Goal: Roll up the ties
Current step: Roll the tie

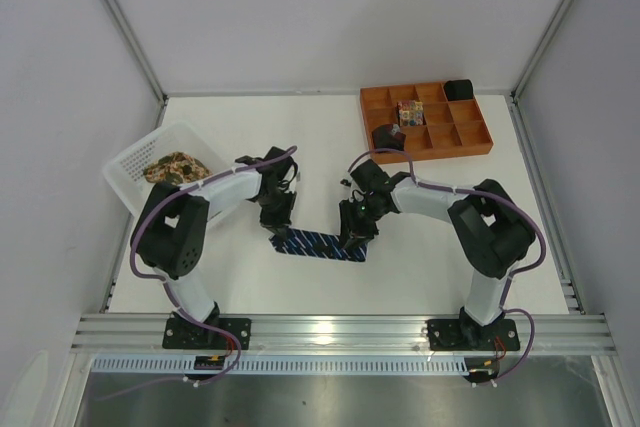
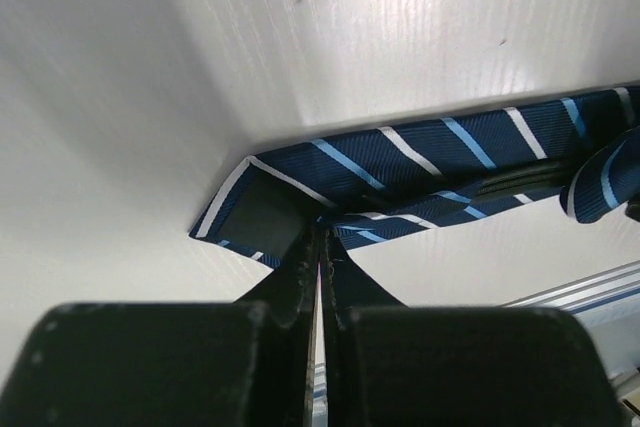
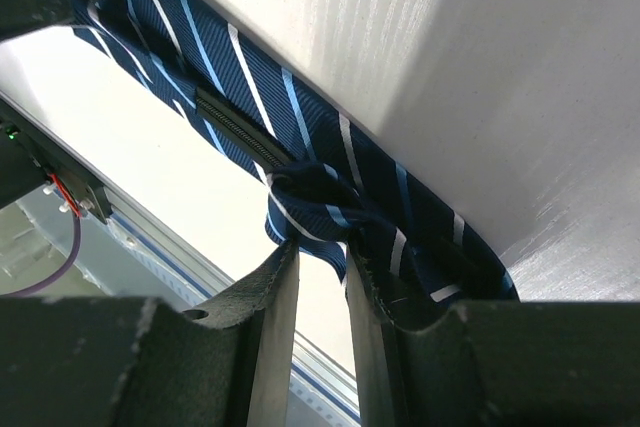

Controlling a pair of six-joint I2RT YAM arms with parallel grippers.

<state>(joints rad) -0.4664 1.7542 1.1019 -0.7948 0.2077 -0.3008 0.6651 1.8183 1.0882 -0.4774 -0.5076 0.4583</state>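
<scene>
Step in hand, I'd say: start of the roll on the navy tie (image 1: 318,245), w/ both hands on it. It lies as a short, doubled-over strip on the tabletop (image 1: 260,127), about mid-width and closer to the near edge than the far one. Left hand (image 1: 277,215) is at the strip's left end and right hand (image 1: 352,237) at its right end, so the tie runs between them.

Left hand: fingers all but closed, just a hairline slit, tips nipping the fabric at the folded left end.

Right hand: fingers a bit further apart, narrow gap, w/ a bunched curl of tie caught betw. the tips. Looks like the first turn of a roll, but can't tell how firmly it's held.

Next move, prob.: one hand holds its end taut while the other turns the curl along the strip. Needs even tension so the layers don't skew. Fabric looks slippery, so the curl could spring open if let go early.

Tan tie (image 1: 177,167) sits bunched in the basket (image 1: 125,162) at the left edge, not yet rolled. Tray (image 1: 470,135) at the far right corner holds a few small bundles; can't make out what they are.
</scene>
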